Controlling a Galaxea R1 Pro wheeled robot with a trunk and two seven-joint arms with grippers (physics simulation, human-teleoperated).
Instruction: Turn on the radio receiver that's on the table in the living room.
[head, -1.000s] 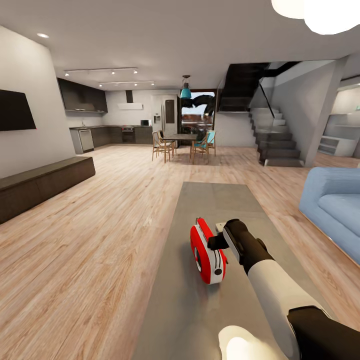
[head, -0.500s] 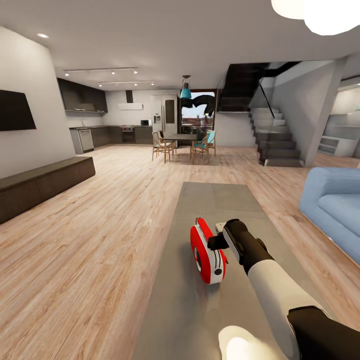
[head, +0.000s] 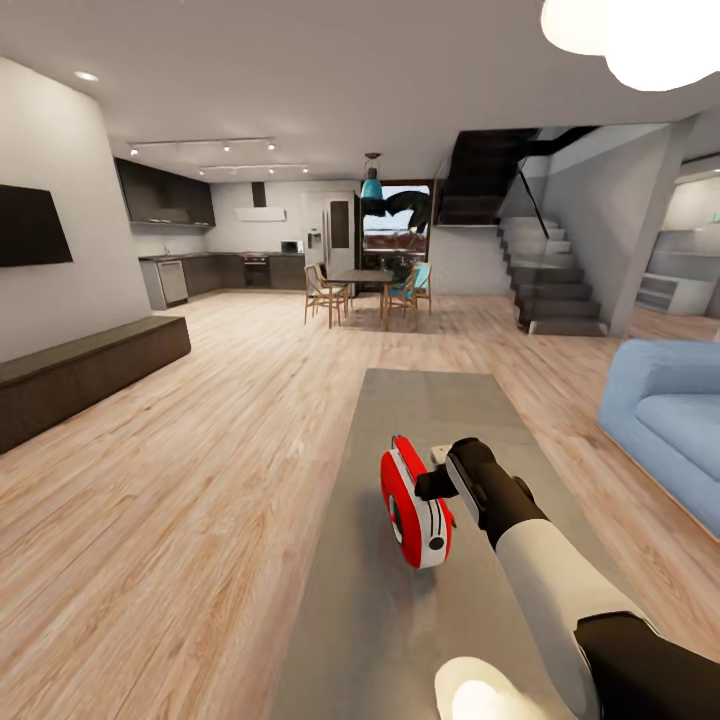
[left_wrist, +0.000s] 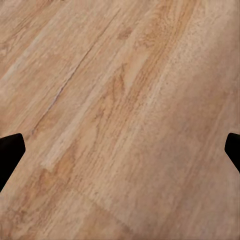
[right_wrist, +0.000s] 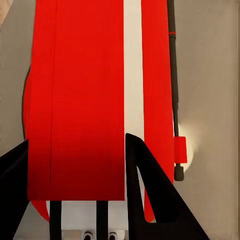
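The red radio receiver (head: 412, 508) with its white end panel is held above the grey coffee table (head: 430, 400) in the living room. My right gripper (head: 431, 486) reaches in from the right and touches the radio's upper side. In the right wrist view the radio's red body (right_wrist: 80, 75) and white stripe lie right past the right gripper (right_wrist: 76, 140). Its black fingers (right_wrist: 150, 190) are partly apart and grip the radio. The radio's thin antenna (right_wrist: 173, 75) runs along one side. My left gripper (left_wrist: 120, 150) is open over wood flooring.
A blue sofa (head: 670, 420) stands right of the table and a long dark low bench (head: 80, 375) lines the left wall. A dining table with chairs (head: 365, 285), a kitchen and a staircase (head: 545, 280) are far back. The plank floor (head: 200, 480) spreads to the left.
The whole picture has shifted slightly, so the camera moved. The radio and my right gripper keep their places against each other.
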